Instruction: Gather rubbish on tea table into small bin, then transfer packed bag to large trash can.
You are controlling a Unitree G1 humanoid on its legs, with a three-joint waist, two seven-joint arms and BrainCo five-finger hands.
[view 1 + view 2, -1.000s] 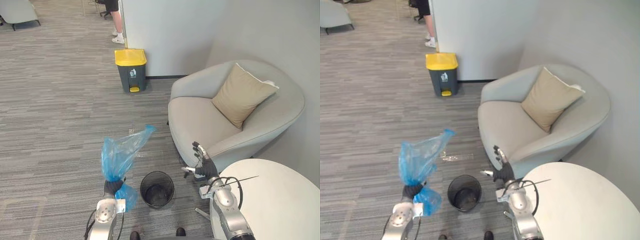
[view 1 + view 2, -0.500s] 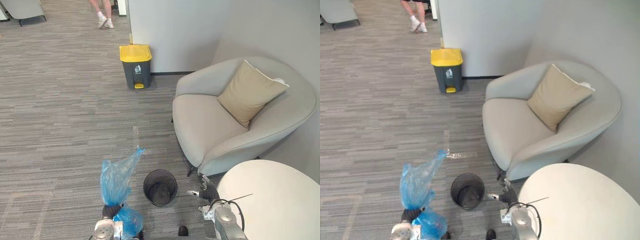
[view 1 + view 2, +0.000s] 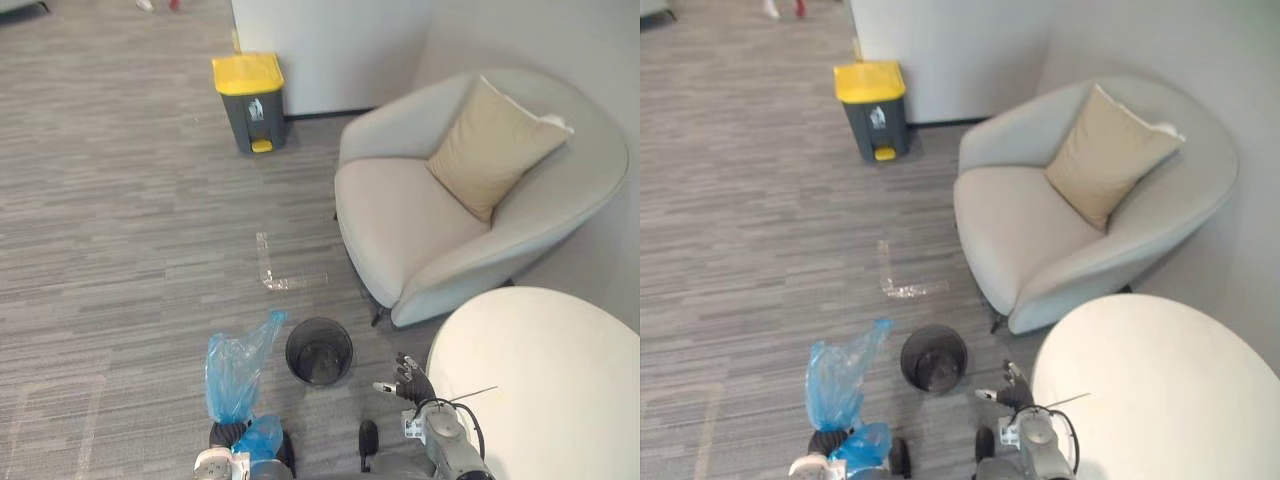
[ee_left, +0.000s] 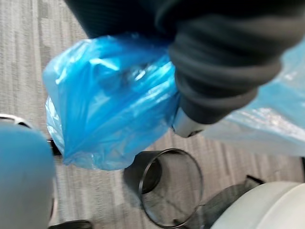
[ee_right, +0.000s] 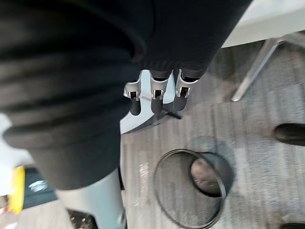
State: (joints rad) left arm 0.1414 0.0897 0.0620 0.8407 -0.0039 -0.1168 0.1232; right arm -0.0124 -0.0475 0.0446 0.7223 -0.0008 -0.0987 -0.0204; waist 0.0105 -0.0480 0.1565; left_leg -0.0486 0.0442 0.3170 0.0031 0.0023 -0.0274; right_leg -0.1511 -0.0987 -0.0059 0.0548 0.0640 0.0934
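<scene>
One blue bag [image 3: 238, 365] is in the left hand [image 3: 225, 436], which clamps its gathered neck, just beside the one small bin [image 3: 319, 351]; one trash can [image 3: 250, 100] stands well apart. Probably light, soft and slippery, it is best held at that neck. The right hand [image 3: 405, 380] is straight-fingered, empty.

Thin glossy plastic bag [image 3: 236, 366]; matt black wire-mesh small bin [image 3: 289, 352].
</scene>
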